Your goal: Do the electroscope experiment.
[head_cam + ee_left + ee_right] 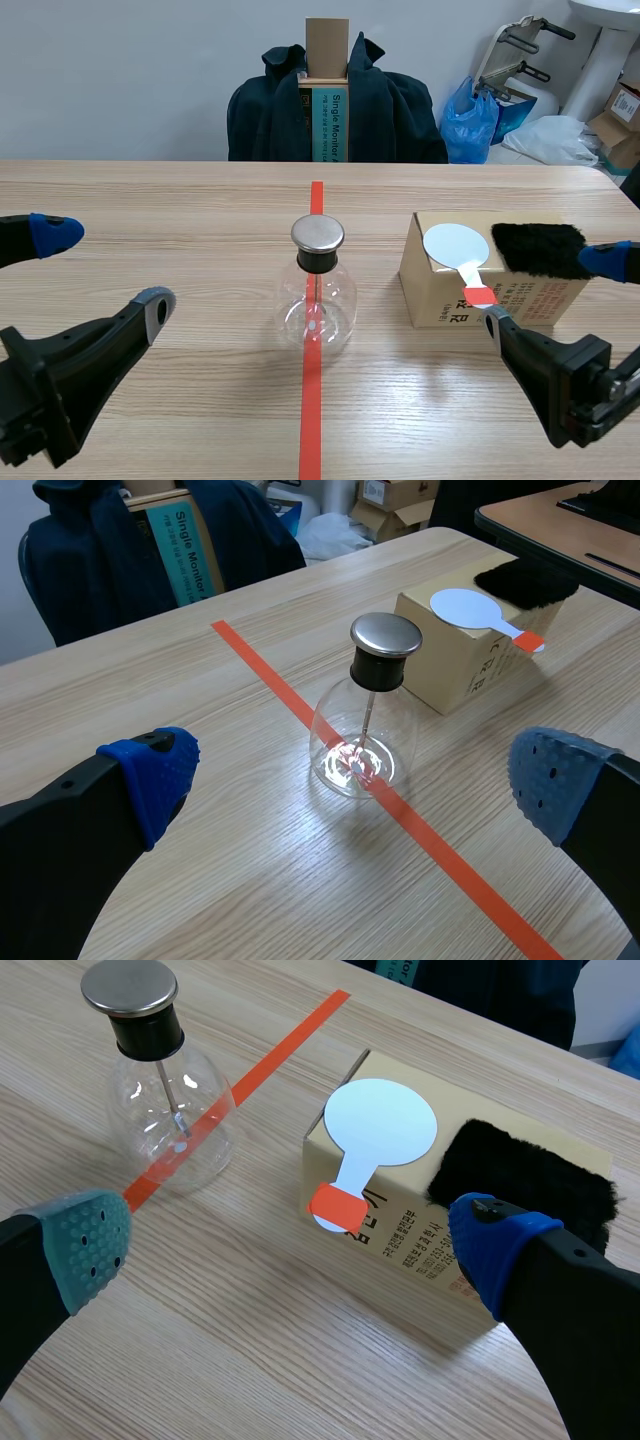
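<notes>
My left gripper (105,268) and my right gripper (550,291) hover high over the near part of the table (150,210), each with its fingers spread wide and holding nothing. Between and ahead of them stands one glass electroscope flask (318,290) on the red tape line. It is upright, its long axis vertical, with the metal cap (318,234) on top and a thin rod hanging down inside. To its right sits one cardboard box (440,285). One white paddle (462,258) lies flat on top, its orange-taped handle pointing toward me and jutting over the box's near edge. Just beside it lies one black fur pad (538,248), its long axis running crosswise. Beyond the table, one chair wears a dark jacket (390,110).
</notes>
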{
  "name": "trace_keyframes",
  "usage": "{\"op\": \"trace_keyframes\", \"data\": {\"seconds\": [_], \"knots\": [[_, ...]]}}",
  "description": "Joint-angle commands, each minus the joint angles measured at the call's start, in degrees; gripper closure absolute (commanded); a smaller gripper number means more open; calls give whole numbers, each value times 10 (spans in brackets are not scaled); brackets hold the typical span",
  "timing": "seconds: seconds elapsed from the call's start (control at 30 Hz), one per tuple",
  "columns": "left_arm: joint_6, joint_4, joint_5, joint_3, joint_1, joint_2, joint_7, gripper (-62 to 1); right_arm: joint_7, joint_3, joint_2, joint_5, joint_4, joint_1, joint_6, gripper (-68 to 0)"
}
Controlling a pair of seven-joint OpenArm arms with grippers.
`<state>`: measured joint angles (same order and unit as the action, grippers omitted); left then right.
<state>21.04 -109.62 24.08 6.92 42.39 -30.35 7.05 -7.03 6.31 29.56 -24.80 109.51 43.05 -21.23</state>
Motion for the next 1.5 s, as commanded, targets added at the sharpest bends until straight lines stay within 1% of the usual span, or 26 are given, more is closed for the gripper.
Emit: {"op": "trace_keyframes", "data": {"seconds": [0.0,0.2,0.37,0.43,0.5,0.57,0.63,0.73,0.8,0.87,0.93,0.97,1.03,1.1,1.17,1.27,1.37,1.47], "knots": [[0,-8,3,2,3,0,8,-623,-13,8,4,-13,11,-2,2,-679],[0,-8,3,2,3,0,8,-623,-30,8,4,-12,11,-2,2,-679],[0,-8,3,2,3,0,8,-623,-30,8,4,-12,11,-2,2,-679],[0,-8,3,2,3,0,8,-623,-30,8,4,-7,11,-2,2,-679],[0,-8,3,2,3,0,8,-623,-30,9,4,14,11,-2,4,-679],[0,-8,3,2,3,0,8,-623,-31,11,4,70,12,-2,4,-679],[0,-8,3,2,3,0,8,-623,-45,11,4,146,17,-2,4,-679],[0,-8,3,2,3,0,8,-623,-74,11,4,303,26,-2,11,-679],[0,-8,3,2,3,0,8,-623,-96,11,2,429,26,-2,25,-679],[0,-8,3,2,3,0,8,-623,-105,11,-7,546,25,-2,52,-679],[0,-8,3,2,3,0,8,-623,-118,11,-26,655,19,-2,94,-679],[0,-8,3,2,3,0,8,-623,-131,11,-37,705,14,-3,122,-679],[0,-8,3,2,3,0,8,-623,-156,11,-59,784,3,-7,170,-679],[0,-8,3,2,3,0,8,-623,-171,6,-77,839,-15,-16,218,-679],[0,-8,3,2,3,0,8,-623,-180,-5,-87,868,-40,-30,260,-679],[0,-8,3,2,3,0,8,-623,-177,-28,-93,896,-89,-55,308,-679],[0,-8,3,2,3,0,8,-623,-172,-52,-92,898,-144,-87,359,-679],[0,-8,3,2,3,0,8,-623,-165,-78,-92,898,-191,-119,397,-679]]}}
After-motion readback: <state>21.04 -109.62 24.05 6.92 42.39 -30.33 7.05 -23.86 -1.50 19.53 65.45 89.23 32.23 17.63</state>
